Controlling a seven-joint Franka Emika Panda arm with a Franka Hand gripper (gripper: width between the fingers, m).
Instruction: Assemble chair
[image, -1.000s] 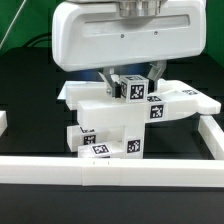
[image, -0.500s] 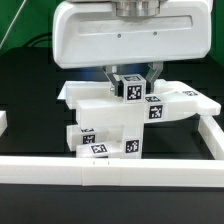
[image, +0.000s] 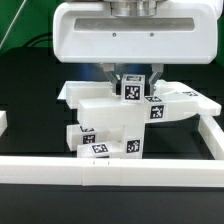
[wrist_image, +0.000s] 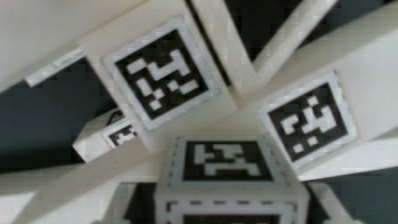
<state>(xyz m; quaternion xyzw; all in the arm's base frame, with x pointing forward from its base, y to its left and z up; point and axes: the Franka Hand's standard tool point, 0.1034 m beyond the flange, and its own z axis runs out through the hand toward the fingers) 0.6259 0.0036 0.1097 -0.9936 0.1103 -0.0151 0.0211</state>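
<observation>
The partly joined white chair (image: 108, 118) stands in the middle of the black table, with square tags on its lower front (image: 100, 150) and a flat part (image: 186, 100) reaching toward the exterior view's right. A small tagged white chair piece (image: 133, 88) stands upright on top of it. My gripper (image: 131, 80) comes straight down from the big white hand and is shut on this piece, one finger on each side. In the wrist view the same piece (wrist_image: 226, 160) sits between my fingers (wrist_image: 139, 205), with two larger tagged chair faces (wrist_image: 164, 75) behind it.
A long plain white border rail (image: 110, 170) runs along the front, and another (image: 212, 140) runs down the exterior view's right. A short rail end (image: 3, 122) shows at the left edge. My hand hides the table behind the chair.
The small tagged piece is now gripped between my fingers. The hand stays over the chair.
</observation>
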